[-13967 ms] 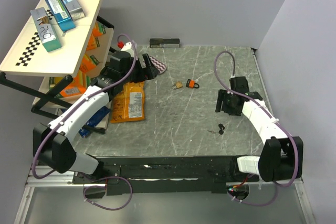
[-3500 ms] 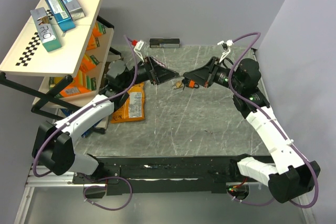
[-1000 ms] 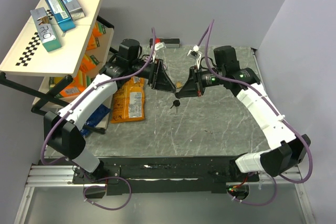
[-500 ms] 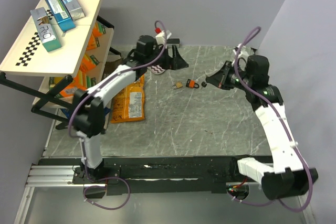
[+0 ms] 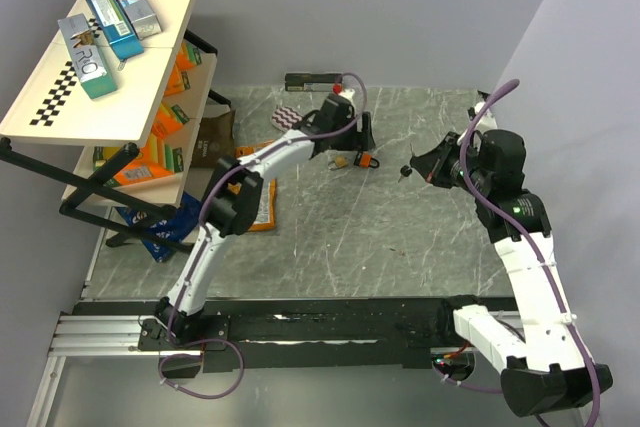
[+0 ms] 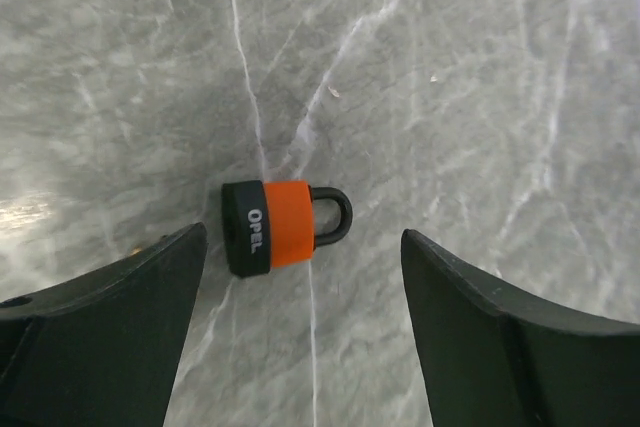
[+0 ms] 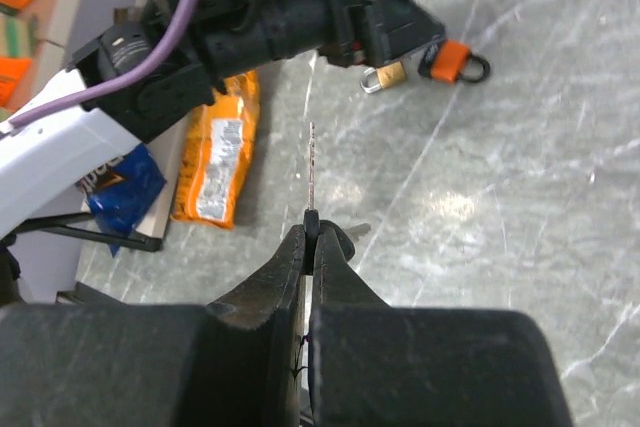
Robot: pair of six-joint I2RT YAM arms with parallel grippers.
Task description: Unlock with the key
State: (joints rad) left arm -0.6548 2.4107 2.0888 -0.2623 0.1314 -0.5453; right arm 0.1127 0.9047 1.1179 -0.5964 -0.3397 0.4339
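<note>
The left end effector (image 6: 303, 242) is hovering wide over the orange padlock (image 6: 282, 230) while the right end effector (image 7: 309, 234) is pinching the key (image 7: 311, 169).

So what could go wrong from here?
1. The left fingers stand open around the orange padlock, which lies flat and loose on the smooth table; closing may shove it aside.
2. The right fingers pinch the key only at its head, so it could twist on insertion.

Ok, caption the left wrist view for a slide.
Left gripper, jaws open, flanking the orange padlock on the marbled table.
</note>
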